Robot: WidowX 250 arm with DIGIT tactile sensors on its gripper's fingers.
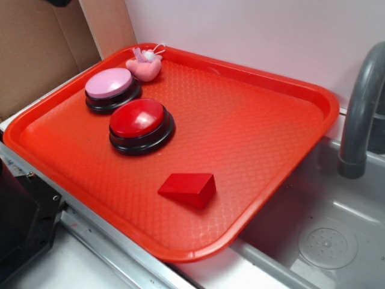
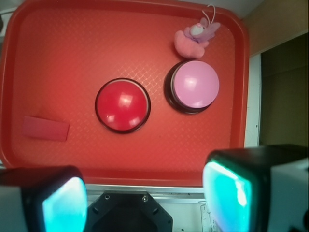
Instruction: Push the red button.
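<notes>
I'm looking down through the wrist camera and my tool (image 2: 145,191) is spread wide, its two fingers (image 2: 55,200) at the bottom corners of the view with nothing between them, hanging above the near rim of the red tray (image 2: 58,53). The red button (image 2: 122,105) sits on the tray, roughly in the middle of this view, glossy dome on a black base, untouched. Just to its right is the pink button (image 2: 194,85), close but not touching it. Beyond that lies a small pink plush toy (image 2: 195,37) near the tray's far rim. A red wedge block (image 2: 46,128) lies at the left. From the exterior view, a grey sink (image 1: 325,229) and faucet (image 1: 360,114) are beside the tray.
</notes>
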